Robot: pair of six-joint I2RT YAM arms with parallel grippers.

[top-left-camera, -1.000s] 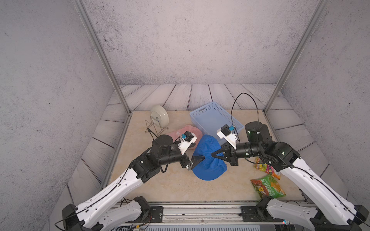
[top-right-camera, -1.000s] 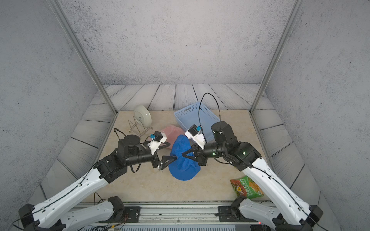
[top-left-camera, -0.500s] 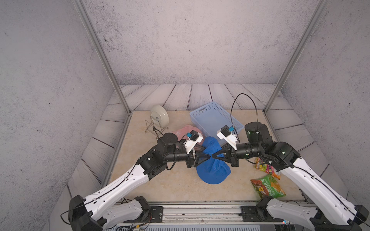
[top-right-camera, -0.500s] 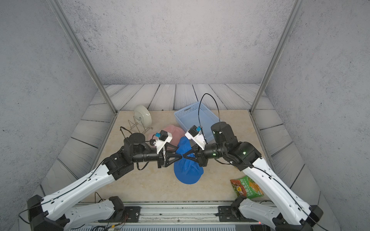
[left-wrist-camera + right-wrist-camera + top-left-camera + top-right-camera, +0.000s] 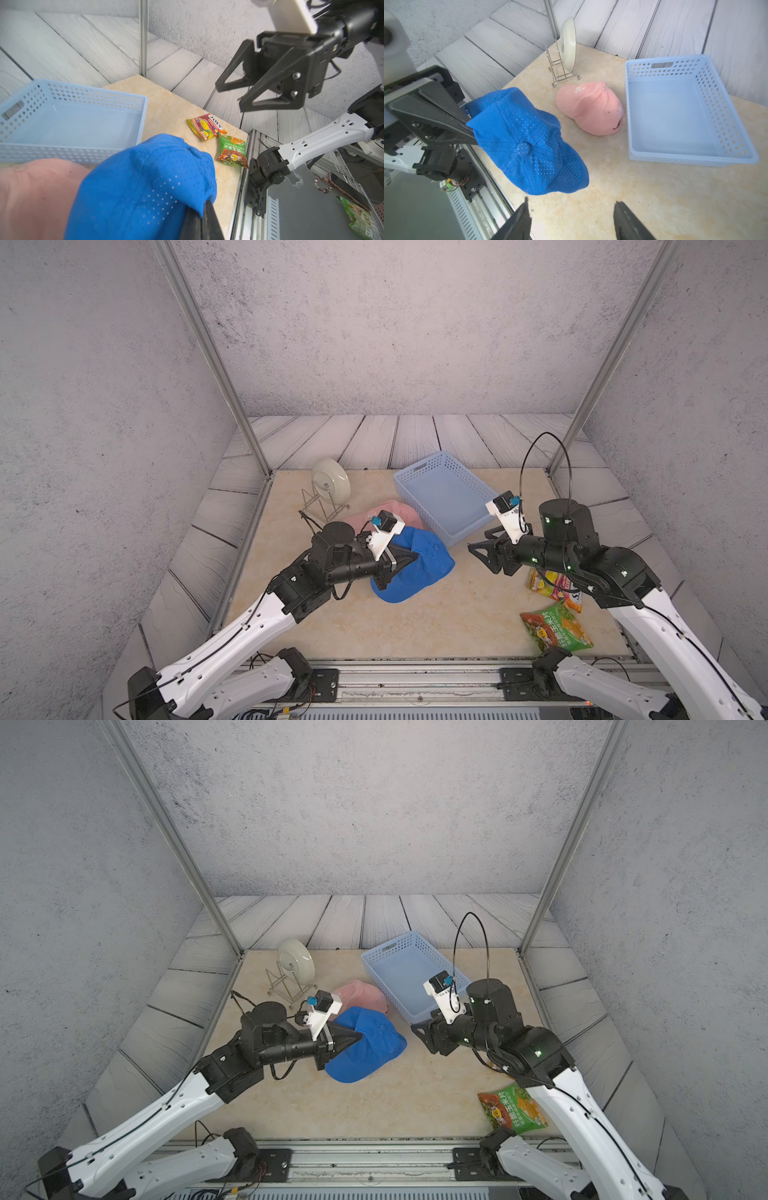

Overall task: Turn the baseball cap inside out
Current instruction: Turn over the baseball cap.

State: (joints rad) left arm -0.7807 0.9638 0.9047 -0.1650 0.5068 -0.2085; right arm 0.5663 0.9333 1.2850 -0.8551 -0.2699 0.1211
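**Handover of the blue cap [image 5: 422,572].** The left fingers [image 5: 406,559] have closed narrow on a fold at the cap's edge. The right fingers [image 5: 484,560], which pinched the cap a moment ago, now stand wide and empty, drawn back well apart from it. The cap hangs from the tips of the left fingers, its brim drooping toward the desk [image 5: 415,635] and its crown button facing the right fingers. The crown appears still right side out; the freed right fingers could next press it inward.

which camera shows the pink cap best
Right wrist view: the pink cap shows whole, logo included. In both top views the blue cap and left arm hide part of it. The left wrist view catches only a blurred part.
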